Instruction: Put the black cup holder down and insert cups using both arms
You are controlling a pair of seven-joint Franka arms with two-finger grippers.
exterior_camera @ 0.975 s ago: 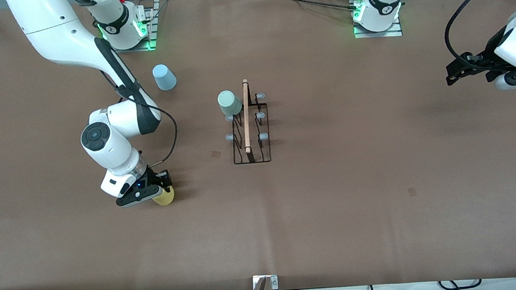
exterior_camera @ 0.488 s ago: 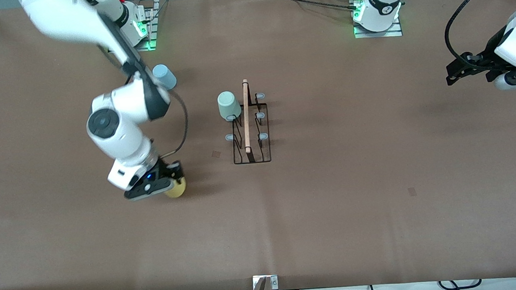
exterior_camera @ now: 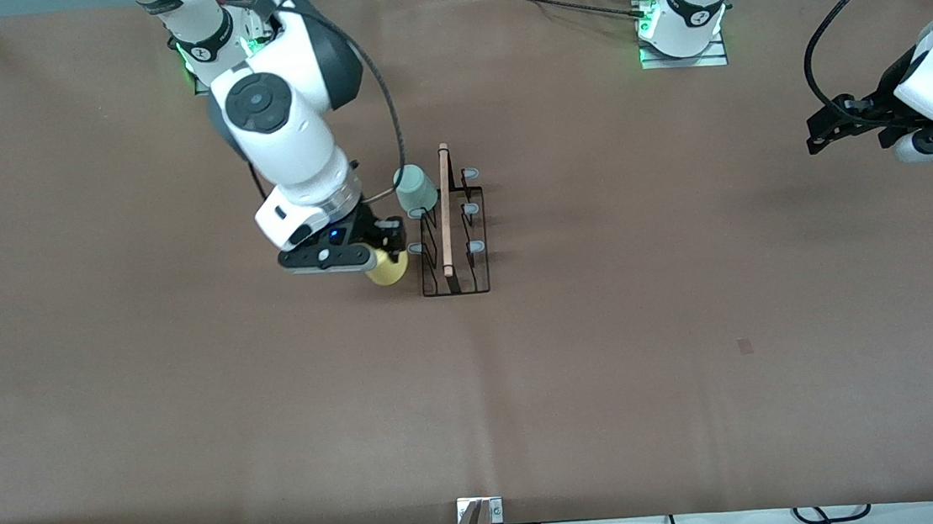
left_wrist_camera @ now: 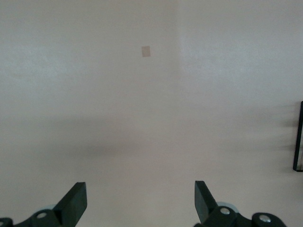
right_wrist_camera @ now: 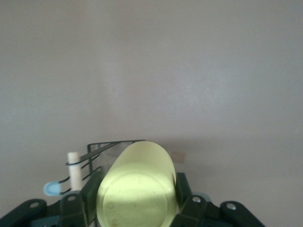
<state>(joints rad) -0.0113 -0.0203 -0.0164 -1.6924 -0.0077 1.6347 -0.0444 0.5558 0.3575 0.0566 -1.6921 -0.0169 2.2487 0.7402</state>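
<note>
Your right gripper [exterior_camera: 382, 257] pinched the yellow cup [exterior_camera: 389, 269], fingers [right_wrist_camera: 182, 189] pressed against its sides, just beside the black cup holder [exterior_camera: 453, 238] at the prong row facing the right arm's end. On that row, the grey-green cup [exterior_camera: 414, 189] sat over the prong nearest the bases. Your left gripper [exterior_camera: 831, 129] waited, fingers [left_wrist_camera: 73, 202] spread, over bare table [exterior_camera: 691, 318] well apart from the holder.
</note>
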